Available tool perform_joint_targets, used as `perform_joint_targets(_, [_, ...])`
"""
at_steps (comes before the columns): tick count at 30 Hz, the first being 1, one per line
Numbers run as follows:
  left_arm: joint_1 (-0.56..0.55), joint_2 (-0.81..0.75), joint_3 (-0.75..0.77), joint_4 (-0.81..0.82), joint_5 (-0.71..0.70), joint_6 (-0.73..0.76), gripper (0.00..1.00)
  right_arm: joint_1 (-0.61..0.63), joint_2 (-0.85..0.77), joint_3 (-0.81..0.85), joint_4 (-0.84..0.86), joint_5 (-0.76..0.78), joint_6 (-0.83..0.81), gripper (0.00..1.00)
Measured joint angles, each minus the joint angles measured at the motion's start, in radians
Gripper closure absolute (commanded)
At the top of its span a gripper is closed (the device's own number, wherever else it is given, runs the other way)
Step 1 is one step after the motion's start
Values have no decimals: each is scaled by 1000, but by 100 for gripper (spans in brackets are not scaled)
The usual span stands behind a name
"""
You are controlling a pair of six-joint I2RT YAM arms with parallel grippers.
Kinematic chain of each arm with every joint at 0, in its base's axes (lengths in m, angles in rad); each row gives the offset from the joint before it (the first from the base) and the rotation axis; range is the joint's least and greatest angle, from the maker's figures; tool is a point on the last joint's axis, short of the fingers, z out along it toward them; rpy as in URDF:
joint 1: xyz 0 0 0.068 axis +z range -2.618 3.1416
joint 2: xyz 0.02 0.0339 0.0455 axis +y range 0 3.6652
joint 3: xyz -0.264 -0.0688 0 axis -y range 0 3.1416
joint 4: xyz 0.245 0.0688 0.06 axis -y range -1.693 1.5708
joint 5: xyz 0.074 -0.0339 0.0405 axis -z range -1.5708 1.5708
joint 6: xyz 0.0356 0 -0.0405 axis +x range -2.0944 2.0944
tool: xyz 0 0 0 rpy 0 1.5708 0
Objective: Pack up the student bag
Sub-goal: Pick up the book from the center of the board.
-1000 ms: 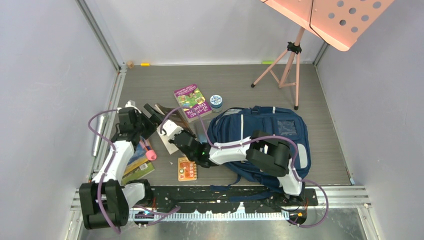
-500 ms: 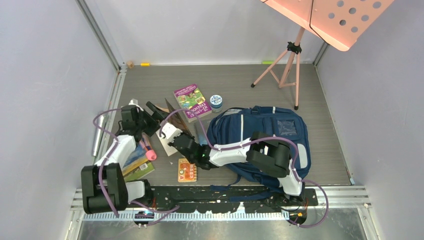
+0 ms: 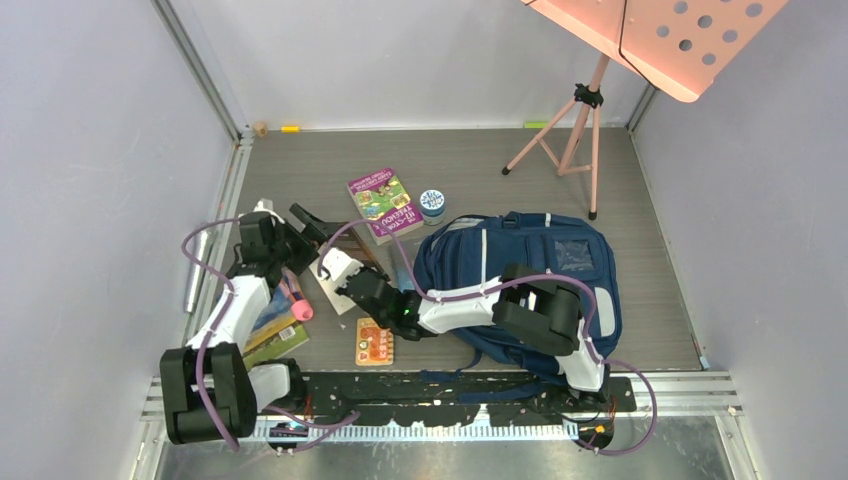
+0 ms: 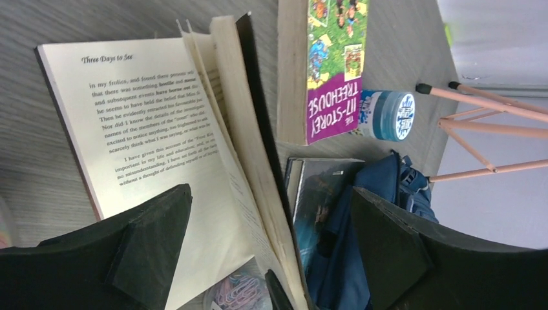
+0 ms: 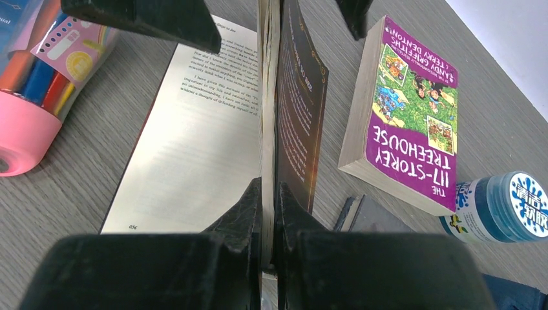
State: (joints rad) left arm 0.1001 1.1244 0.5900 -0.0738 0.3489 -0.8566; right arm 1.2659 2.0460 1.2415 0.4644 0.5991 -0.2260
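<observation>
Right gripper [image 5: 270, 200] is clamped on the upright pages and dark cover of the open book [image 5: 194, 129]. Left gripper [image 4: 271, 239] has its jaws wide apart, 1 finger on either side of the same book. Student bag [image 3: 530, 265] lies flat to the right of both grippers, beneath the right arm's elbow. Surface is a grey wood-grain table [image 3: 480, 165], with pale walls around it. 1 pink music stand [image 3: 590, 110] stands beyond the bag.

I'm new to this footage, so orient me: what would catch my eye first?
The big navy student bag lies right of centre. Left of it, the right gripper pinches part of an open book upright, the left gripper open around it. A pink music stand fills the far right corner.
</observation>
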Motion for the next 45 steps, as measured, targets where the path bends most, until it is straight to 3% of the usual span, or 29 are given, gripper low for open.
perform_joint_targets(6, [0, 32, -8, -6, 9, 1, 6, 0, 0, 0, -1, 0, 0, 100])
perform_joint_targets(8, [0, 57, -12, 11, 19, 0, 16, 1, 0, 0, -1, 0, 0, 100])
perform_joint_targets(11, [0, 117, -22, 41, 43, -7, 41, 2, 0, 0, -2, 0, 0, 98])
perform_joint_targets(13, [0, 149, -27, 51, 61, -14, 60, 3, 0, 0, -3, 0, 0, 92])
perform_joint_targets(16, [0, 158, -28, 71, 83, -27, 85, 7, -1, 0, -23, -6, 0, 71])
perform_joint_targets(20, [-1, 130, -28, 68, 78, -30, 100, 16, -20, -1, -28, -5, 0, 39])
perform_joint_targets(23, [1, 75, -27, 47, 58, -26, 100, 21, -69, -15, -33, 5, 6, 23])
perform_joint_targets(27, [14, -27, -26, 12, 40, -23, 100, 23, -190, -43, -64, 10, 20, 14])
perform_joint_targets(35, [29, -200, 21, 9, 89, 56, 100, -44, -441, 39, -342, -101, 190, 12])
perform_joint_targets(40, [31, -278, 47, 89, 227, 69, 100, -227, -553, 92, -531, -338, 394, 11])
perform_joint_targets(45, [31, -304, 50, 247, 392, -10, 100, -397, -638, 91, -630, -542, 542, 10])
